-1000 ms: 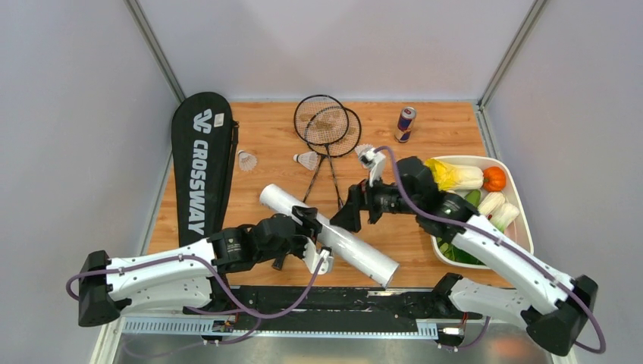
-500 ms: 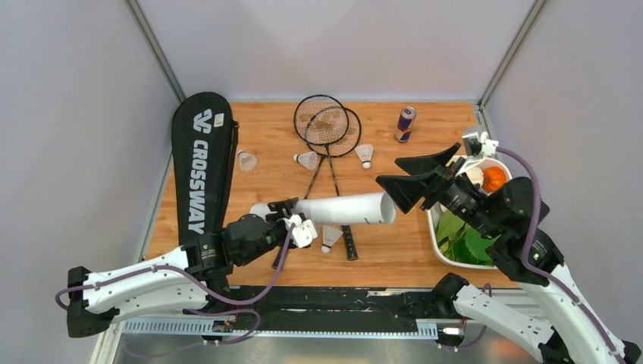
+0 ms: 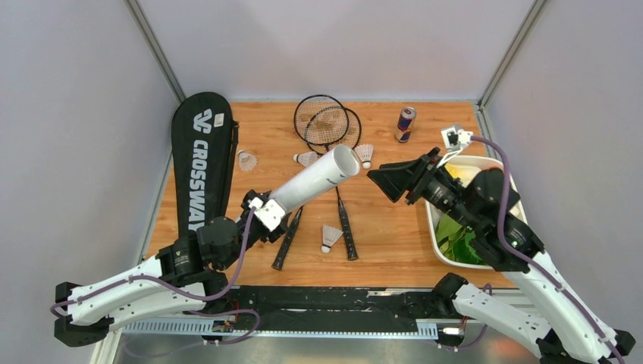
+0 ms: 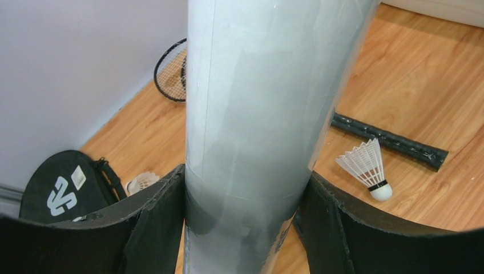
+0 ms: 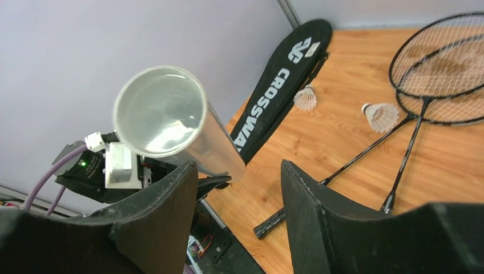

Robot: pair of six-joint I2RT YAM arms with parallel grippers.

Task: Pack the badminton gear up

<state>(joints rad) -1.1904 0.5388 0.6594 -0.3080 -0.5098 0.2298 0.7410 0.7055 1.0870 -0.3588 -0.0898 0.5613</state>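
Top external view showed the white tube (image 3: 315, 180) held clear of the table (image 3: 394, 235), slanting up toward 2 o'clock from the left gripper (image 3: 267, 212), which clamped its lower end. At 3 o'clock of its open mouth hovered the right gripper (image 3: 388, 182), jaws apart and empty. One shuttlecock (image 3: 330, 236) lay at the tube's 6 o'clock.
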